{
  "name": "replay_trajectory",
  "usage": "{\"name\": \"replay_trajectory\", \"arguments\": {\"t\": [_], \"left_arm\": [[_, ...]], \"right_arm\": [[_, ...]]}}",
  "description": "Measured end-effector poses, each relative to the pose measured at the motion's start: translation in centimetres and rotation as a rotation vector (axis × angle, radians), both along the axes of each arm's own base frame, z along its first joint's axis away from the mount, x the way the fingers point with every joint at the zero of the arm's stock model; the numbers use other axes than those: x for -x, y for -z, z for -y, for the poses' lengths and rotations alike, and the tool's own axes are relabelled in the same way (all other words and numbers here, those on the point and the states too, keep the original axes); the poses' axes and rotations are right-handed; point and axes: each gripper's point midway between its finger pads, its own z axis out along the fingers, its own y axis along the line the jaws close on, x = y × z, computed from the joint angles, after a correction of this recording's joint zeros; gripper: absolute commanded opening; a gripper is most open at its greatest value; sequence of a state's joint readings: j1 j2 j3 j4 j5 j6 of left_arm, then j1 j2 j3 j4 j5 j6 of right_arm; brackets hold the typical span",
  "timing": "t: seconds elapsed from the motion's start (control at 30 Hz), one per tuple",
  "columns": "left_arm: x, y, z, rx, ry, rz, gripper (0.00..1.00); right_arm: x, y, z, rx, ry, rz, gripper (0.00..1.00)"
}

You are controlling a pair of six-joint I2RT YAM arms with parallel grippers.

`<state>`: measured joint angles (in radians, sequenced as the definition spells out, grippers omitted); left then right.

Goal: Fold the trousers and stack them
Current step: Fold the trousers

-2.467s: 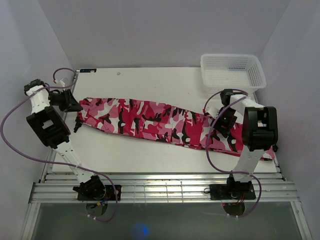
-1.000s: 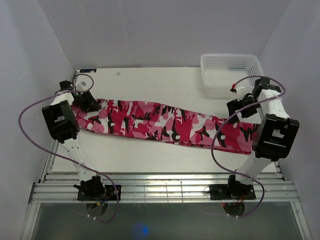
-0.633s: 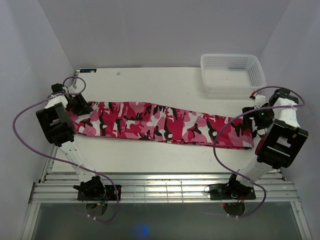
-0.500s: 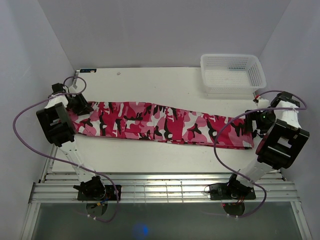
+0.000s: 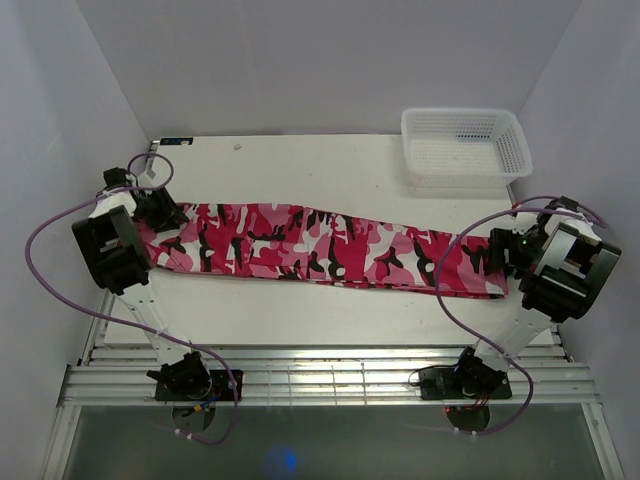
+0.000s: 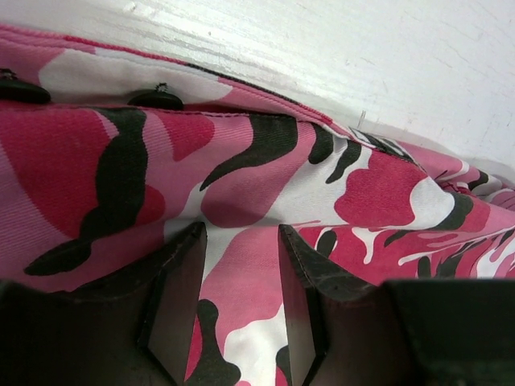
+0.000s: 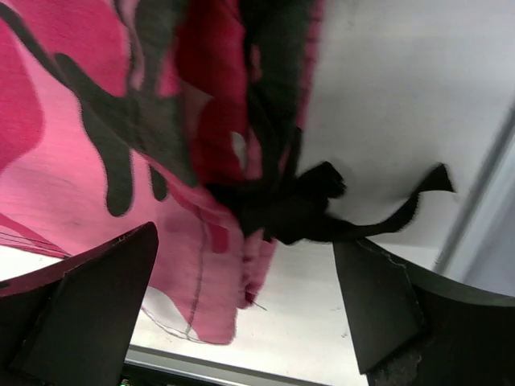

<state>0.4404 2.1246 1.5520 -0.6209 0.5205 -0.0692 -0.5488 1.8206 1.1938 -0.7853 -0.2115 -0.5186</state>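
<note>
Across the middle of the frame, on the worktop [image 5: 300, 170]: pink camouflage trousers [image 5: 320, 245], stretched lengthwise. At their left end we log the left gripper [image 5: 165, 213], half open at the cloth; at their right end, the right gripper [image 5: 500, 250], released, spread wide. Upper right: white basket [image 5: 465, 145].

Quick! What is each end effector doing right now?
Left end effector: opening at the trousers.
Right end effector: open, holding nothing.

Wht mesh basket [image 5: 465, 150] on tbl [image 5: 330, 165], far-R corner.
</note>
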Motion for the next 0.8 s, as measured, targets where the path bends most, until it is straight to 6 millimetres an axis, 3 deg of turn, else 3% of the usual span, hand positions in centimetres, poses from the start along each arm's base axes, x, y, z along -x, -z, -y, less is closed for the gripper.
{"name": "replay_trajectory", "arguments": {"t": [0.1, 0.2, 0.3, 0.33, 0.4, 0.43, 0.57, 0.77, 0.8], "left_arm": [[0.2, -0.1, 0.2, 0.003, 0.009, -0.002, 0.53], [0.4, -0.1, 0.3, 0.005, 0.017, -0.004, 0.53], [0.6, -0.1, 0.4, 0.009, 0.025, -0.009, 0.54], [0.7, -0.1, 0.5, 0.01, 0.027, -0.011, 0.54], [0.8, -0.1, 0.5, 0.012, 0.034, -0.012, 0.54], [0.8, -0.1, 0.6, 0.012, 0.036, -0.013, 0.54], [1.2, -0.1, 0.7, 0.007, 0.056, -0.016, 0.54], [4.0, -0.1, 2.0, 0.016, 0.096, -0.037, 0.56], [4.8, -0.2, 2.4, 0.019, 0.108, -0.044, 0.59]], "right_arm": [[-0.6, 0.0, -1.3, -0.024, -0.033, 0.015, 0.88], [-1.0, 0.1, -2.7, -0.049, -0.064, 0.024, 0.74], [-1.2, 0.1, -4.3, -0.108, -0.088, 0.038, 0.53], [-1.3, 0.1, -4.9, -0.134, -0.095, 0.041, 0.4], [-1.4, 0.3, -5.8, -0.178, -0.113, 0.046, 0.23], [-1.4, 0.4, -6.2, -0.201, -0.121, 0.039, 0.08], [-1.9, -0.7, -6.3, -0.233, -0.144, 0.044, 0.08], [-5.0, -5.2, -3.5, -0.171, -0.178, 0.161, 0.08], [-5.2, -6.0, -2.9, -0.153, -0.183, 0.18, 0.08]]}}
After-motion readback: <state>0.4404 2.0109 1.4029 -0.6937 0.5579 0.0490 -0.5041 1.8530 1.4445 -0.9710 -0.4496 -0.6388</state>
